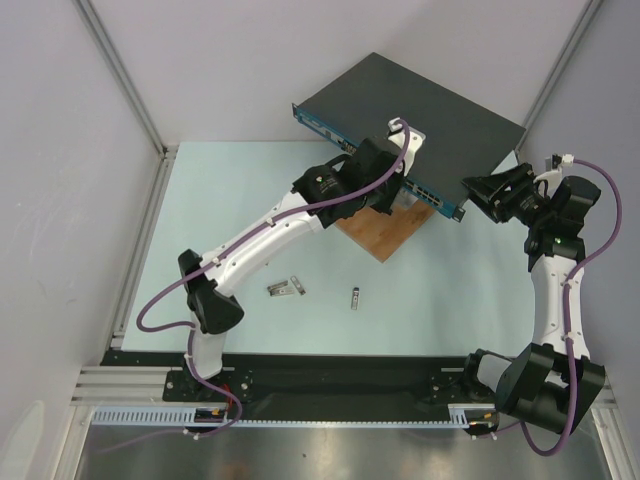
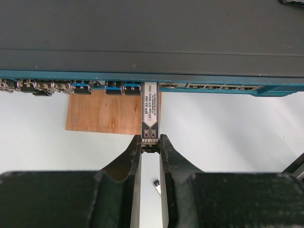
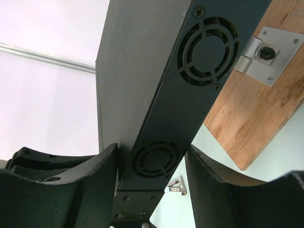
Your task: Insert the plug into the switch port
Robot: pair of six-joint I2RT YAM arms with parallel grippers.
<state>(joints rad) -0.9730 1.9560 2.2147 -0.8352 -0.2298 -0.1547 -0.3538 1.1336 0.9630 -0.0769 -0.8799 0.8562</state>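
- Silver-cased SFP plug [image 2: 150, 111], with a white printed label running along its top, is pinched by its rear end in the left gripper [image 2: 150, 145], the jaws closed tight on it.
- Its nose meets the blue front strip [image 2: 280, 88] of the switch [image 2: 152, 38], in line with a socket beside the blue-tabbed ones. Nearly the whole body is outside, so I'd say it is lined up and at most just entering, not seated.
- What's left, to my eye, is a straight push until the body disappears into the port, then letting go.
- The switch is a wide, flat, dark grey box lying skewed near the far edge of the table [image 1: 250, 200], towards the far right corner, its front resting over a wooden board [image 2: 107, 111].
- The right gripper [image 3: 152, 159] straddles the switch's right end, where the round fan grilles [image 3: 206, 45] are, and both fingers look pressed against it, as if bracing it.
- A few spare modules [image 1: 285, 288] lie loose nearer the near edge.
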